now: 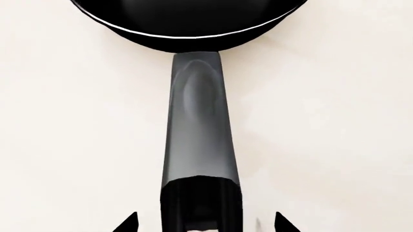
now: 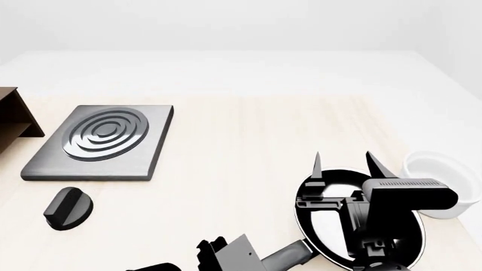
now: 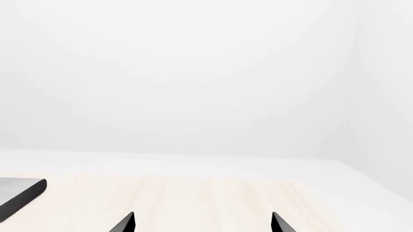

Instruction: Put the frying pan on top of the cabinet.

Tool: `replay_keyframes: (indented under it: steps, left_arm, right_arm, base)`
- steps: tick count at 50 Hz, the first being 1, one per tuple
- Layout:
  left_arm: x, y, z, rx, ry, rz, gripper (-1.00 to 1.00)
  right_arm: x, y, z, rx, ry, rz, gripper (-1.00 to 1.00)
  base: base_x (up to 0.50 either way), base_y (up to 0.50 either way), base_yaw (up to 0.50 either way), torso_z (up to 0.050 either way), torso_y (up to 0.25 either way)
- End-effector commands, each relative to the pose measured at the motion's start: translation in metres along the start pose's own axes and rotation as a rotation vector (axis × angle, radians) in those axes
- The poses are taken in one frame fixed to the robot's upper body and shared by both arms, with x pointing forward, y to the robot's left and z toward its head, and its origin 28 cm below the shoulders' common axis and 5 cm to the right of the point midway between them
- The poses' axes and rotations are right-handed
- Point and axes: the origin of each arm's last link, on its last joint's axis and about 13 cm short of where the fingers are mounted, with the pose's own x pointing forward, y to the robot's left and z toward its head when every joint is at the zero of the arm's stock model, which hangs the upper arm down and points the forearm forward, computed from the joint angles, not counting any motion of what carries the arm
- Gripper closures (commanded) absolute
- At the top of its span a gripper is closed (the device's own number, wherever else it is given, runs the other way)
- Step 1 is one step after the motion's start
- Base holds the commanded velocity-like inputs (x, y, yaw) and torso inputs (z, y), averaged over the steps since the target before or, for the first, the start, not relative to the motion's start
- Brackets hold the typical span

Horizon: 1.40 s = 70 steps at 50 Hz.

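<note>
frying pan (image 2: 360,226) at table's 5 o'clock; left gripper (image 1: 205,223) fingers spread beside handle, gripping nothing; right gripper (image 2: 345,161) open, empty; long handle cd swing, cabinet (image 2: 13,116) far at 9 o'clock.

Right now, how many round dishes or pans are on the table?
2. The frying pan sits near the front right, partly behind the right hand. The white bowl is just right of it at the table's edge. Others may lie outside the views.

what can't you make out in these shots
- Cabinet: cut off by the head view's left edge; its top is unseen.
- Frying pan: partly covered by the right tool and its arm.
- Left tool: whether it grips the handle is cut off by the left wrist frame.
</note>
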Motion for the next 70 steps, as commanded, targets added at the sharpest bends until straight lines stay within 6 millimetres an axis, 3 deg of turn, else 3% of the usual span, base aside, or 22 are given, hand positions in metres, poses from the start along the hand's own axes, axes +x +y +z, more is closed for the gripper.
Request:
replay_keyframes:
  steps: [1,21,42,52,64,70]
  left_arm:
    - [0.007,0.002,-0.005,-0.019,0.054,0.004,1.0]
    - [0.0,0.008,-0.001,-0.026,0.004,0.077,1.0]
    - [-0.042,0.054,-0.001,-0.232,-0.16,0.369,1.0]
    - [-0.073,0.091,0.029,-0.359,-0.289,0.602,1.0]
    - [-0.106,0.103,0.063,-0.543,-0.432,0.741,1.0]
    - [-0.129,0.125,0.08,-0.604,-0.423,0.91,1.0]
  right_arm:
    - [0.0,0.001,0.002,-0.005,-0.009,0.004,-1.0]
    - [-0.001,0.002,0.001,-0.005,-0.01,0.004,-1.0]
    - [0.0,0.001,0.003,-0.009,-0.017,0.004,-1.0]
    - [0.0,0.002,0.005,-0.01,-0.021,0.008,-1.0]
    - [0.001,0.003,0.002,-0.008,-0.012,0.009,-1.0]
    - [0.001,0.002,0.001,-0.007,-0.007,0.008,-1.0]
  base:
    - [0.0,0.0,0.0,0.0,0.0]
    - [0.0,0.0,0.0,0.0,0.0]
    - [0.0,0.0,0.0,0.0,0.001]
    - [0.0,0.0,0.0,0.0,0.002]
    - [0.0,0.0,0.0,0.0,0.003]
    - [0.0,0.0,0.0,0.0,0.002]
